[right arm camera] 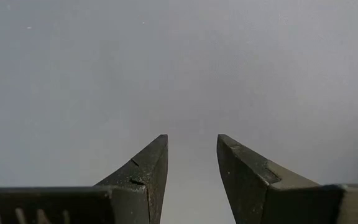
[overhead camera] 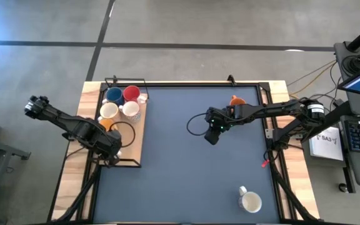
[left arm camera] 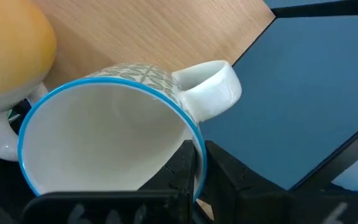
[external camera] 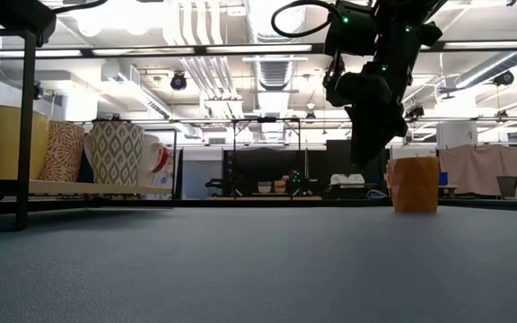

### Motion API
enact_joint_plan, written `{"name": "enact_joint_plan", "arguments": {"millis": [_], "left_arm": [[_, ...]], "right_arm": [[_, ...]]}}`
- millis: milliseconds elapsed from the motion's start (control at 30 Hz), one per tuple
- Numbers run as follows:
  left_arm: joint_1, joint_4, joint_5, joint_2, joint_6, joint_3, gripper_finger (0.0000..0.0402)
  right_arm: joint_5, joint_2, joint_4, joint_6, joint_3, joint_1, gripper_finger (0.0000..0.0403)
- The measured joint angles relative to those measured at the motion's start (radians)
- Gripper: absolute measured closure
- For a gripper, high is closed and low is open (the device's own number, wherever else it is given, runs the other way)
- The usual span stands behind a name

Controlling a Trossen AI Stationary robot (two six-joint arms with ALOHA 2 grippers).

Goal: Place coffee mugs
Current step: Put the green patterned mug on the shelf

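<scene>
On a wooden board [overhead camera: 136,134] at the table's left stand a blue mug [overhead camera: 114,95], a red mug [overhead camera: 131,94], two pale mugs [overhead camera: 109,110] and an orange mug [overhead camera: 107,124]. My left gripper [overhead camera: 110,147] hangs over the board's near part, shut on a patterned mug with a blue rim [left arm camera: 104,137], which the high view hides under the gripper. My right gripper [overhead camera: 212,134] hovers open above the blue mat at mid-table, nothing between its fingers [right arm camera: 191,146]. Another orange mug [external camera: 416,184] stands behind it. A white mug [overhead camera: 250,201] stands near the front right. My left gripper pinches the patterned mug's wall at the rim [left arm camera: 197,149], just beside the white handle [left arm camera: 207,93]. One finger [left arm camera: 178,171] is inside the mug and one [left arm camera: 229,177] outside. The fingers come from above, pointing down. Whether the mug's base rests on the board is hidden.
A black wire frame [overhead camera: 127,81] borders the board, and a yellow-orange mug [left arm camera: 11,50] stands close beside the held one. A black cable [overhead camera: 195,122] loops near my right gripper. Bare blue mat [overhead camera: 186,181] lies between the board and the white mug.
</scene>
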Motion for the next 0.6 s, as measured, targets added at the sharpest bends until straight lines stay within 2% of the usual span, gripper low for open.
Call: {"name": "enact_joint_plan", "arguments": {"millis": [333,600], "left_arm": [[0.0,-0.029,0.0,0.0,-0.098,0.0,0.0329],[0.0,-0.03,0.016,-0.001,-0.112,0.015,0.0313]], "right_arm": [[0.001,0.0,0.0,-0.041,0.0,-0.005,0.0275],[0.002,0.0,0.0,-0.092,0.0,-0.054,0.0275]]}}
